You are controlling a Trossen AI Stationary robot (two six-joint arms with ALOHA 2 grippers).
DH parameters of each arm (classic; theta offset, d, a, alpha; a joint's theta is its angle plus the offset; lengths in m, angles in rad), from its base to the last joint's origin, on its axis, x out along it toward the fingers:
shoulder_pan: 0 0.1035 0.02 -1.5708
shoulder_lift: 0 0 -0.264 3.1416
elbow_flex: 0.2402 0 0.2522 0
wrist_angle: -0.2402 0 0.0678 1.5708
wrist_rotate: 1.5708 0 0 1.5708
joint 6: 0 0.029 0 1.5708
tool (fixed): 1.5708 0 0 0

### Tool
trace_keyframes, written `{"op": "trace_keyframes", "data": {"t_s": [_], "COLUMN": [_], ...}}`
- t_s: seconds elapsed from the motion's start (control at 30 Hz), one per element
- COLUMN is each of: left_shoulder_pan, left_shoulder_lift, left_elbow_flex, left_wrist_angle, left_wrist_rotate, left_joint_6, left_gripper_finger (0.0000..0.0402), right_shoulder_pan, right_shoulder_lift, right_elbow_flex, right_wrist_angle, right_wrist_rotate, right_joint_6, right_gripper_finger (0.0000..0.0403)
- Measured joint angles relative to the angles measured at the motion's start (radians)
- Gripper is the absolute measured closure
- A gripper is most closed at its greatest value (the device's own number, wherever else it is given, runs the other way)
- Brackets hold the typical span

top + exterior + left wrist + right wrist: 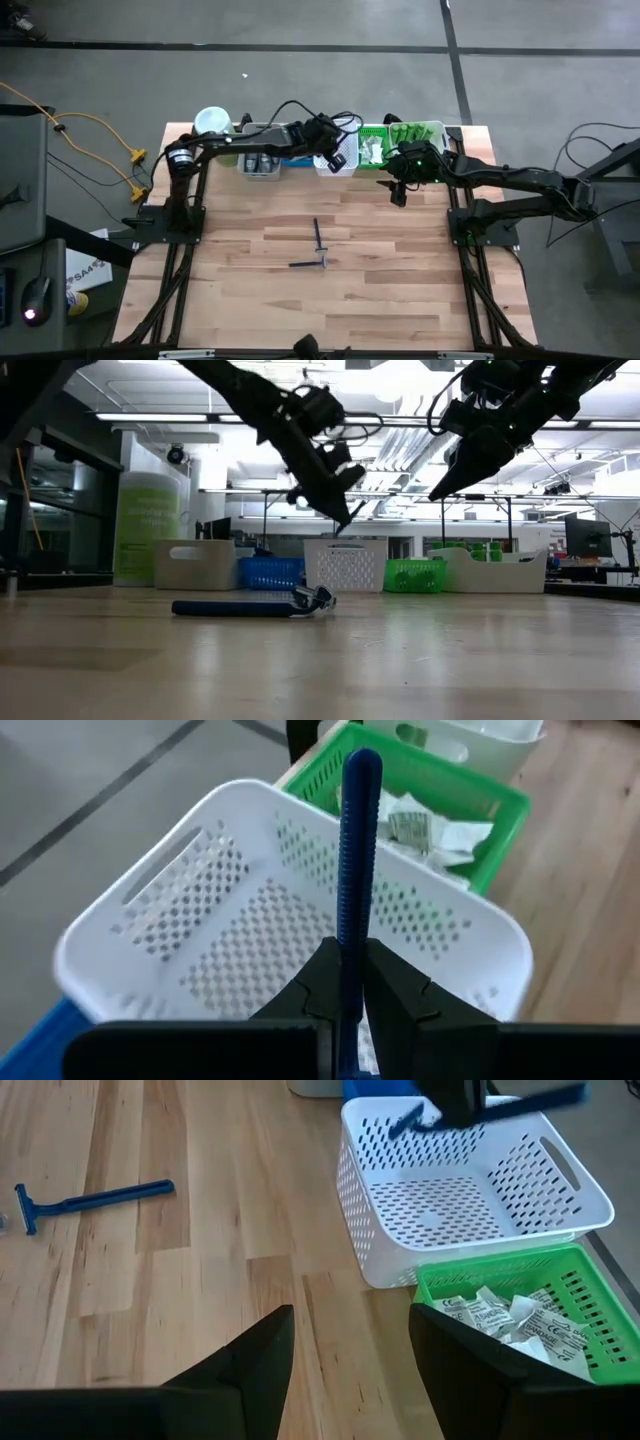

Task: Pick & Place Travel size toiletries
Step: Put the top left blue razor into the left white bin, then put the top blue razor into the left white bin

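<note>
Left gripper (345, 982), clamped on 1 blue razor (355, 850), hovers over the empty white bin (130, 935); right gripper (350, 1350) waits nearby, jaws apart; 2 razors (318, 236) remain on table (400, 290), sachets (510, 1317) binned.

Two black jointed arms, matte, thick at the base joints on black frame rails. Left arm (250, 143), upper left, carries looping black cables. Right arm (500, 180), upper right, shows a green light near its wrist; fingers (240, 1370) flat, dark, angular.

Right tool (350, 1355) hovering with fingers apart over wooden counter (200, 1280), blue razor (90, 1200) lying there, white basket (470, 1185) sitting beside green basket (520, 1320) of sachets (505, 1315)
</note>
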Motion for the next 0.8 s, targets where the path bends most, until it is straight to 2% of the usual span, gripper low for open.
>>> {"op": "trace_keyframes", "data": {"t_s": [0.4,0.8], "left_shoulder_pan": [0.006,0.006], "left_shoulder_lift": [0.032,0.032], "left_elbow_flex": [0.0,0.0], "left_wrist_angle": [0.049,0.034], "left_wrist_rotate": [0.0,-0.008], "left_joint_6": [-0.025,-0.026], "left_gripper_finger": [0.0367,0.0264], "right_shoulder_pan": [0.0,0.0], "right_shoulder_lift": [0.0,0.0], "right_elbow_flex": [0.0,0.0], "right_wrist_angle": [0.002,-0.001], "right_wrist_rotate": [0.0,-0.001], "right_joint_6": [0.028,0.056], "right_gripper_finger": [0.021,0.021]}}
